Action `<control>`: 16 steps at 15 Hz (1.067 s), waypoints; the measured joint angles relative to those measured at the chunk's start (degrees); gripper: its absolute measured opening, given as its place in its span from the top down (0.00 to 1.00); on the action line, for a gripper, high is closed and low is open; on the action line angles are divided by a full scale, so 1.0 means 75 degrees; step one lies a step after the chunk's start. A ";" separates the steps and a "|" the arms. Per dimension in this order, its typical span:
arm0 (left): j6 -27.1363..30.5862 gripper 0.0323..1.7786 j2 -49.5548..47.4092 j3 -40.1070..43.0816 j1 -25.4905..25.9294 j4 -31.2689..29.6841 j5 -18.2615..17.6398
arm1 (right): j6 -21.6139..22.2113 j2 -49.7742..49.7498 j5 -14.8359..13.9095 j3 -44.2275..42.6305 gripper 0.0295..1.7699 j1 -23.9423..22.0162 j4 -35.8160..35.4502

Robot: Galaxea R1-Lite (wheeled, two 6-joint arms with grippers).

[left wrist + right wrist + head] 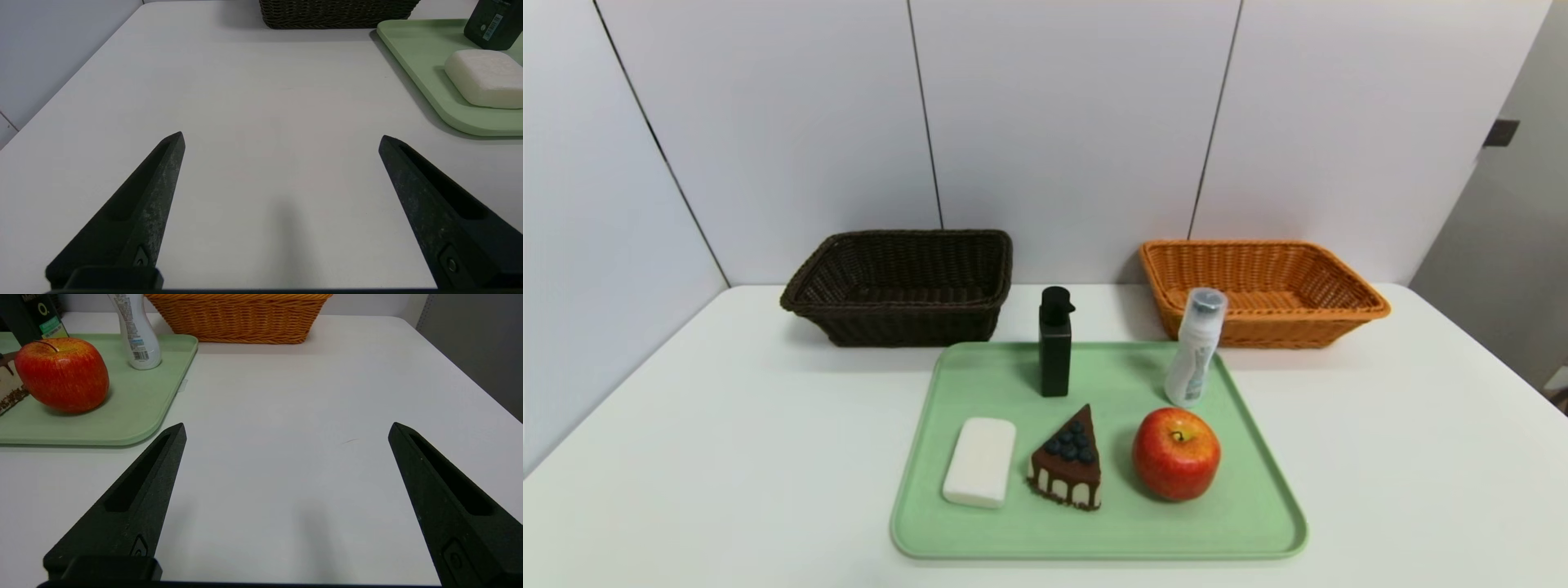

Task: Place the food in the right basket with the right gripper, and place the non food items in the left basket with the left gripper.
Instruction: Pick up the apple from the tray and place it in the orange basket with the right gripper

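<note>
Apple point(1176, 454) | on green tray point(1094, 535) | bottle point(1196, 347) behind, before orange basket point(1264, 327) | both tools point(282, 139) point(289, 428) open

2 baskets, dark brown basket point(915, 320) and orange-tan basket point(1278, 328): woven wicker look, ribbed, rough weave. Serving tray point(980, 535): smooth plastic look, low sheen. Pump bottle point(1055, 351): smooth dark plastic look. Tube bottle point(1192, 359): smooth plastic look, clear cap. Soap bar point(981, 462): smooth, matt. Apple point(1176, 454): smooth skin, soft gloss. Tabletop point(727, 474): smooth, faint sheen. Left gripper point(282, 136): matt, scuffed fingers. Right gripper point(289, 425): matt, finely speckled fingers.
</note>
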 joint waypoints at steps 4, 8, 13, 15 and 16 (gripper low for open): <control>0.0033 0.05 0.0000 -0.0028 0.0000 0.0098 -0.0028 | 0.0041 0.0020 -0.0005 -0.0013 0.03 0.0000 0.0138; 0.0098 0.05 0.0080 -0.1201 0.0000 0.1208 -0.0138 | -0.0107 0.0093 0.0280 -0.0884 0.03 -0.0005 0.0931; -0.0002 0.05 0.1962 -0.4189 0.0007 0.2900 -0.0426 | -0.0041 0.1582 0.0832 -0.3950 0.03 -0.0011 0.2875; -0.0226 0.05 0.3127 -0.5372 0.0015 0.3038 -0.0455 | 0.0109 0.2732 0.0902 -0.5092 0.03 -0.0028 0.3350; -0.0314 0.05 0.3751 -0.5957 0.0015 0.3095 -0.0476 | 0.0167 0.3345 0.0920 -0.5630 0.03 -0.0034 0.3472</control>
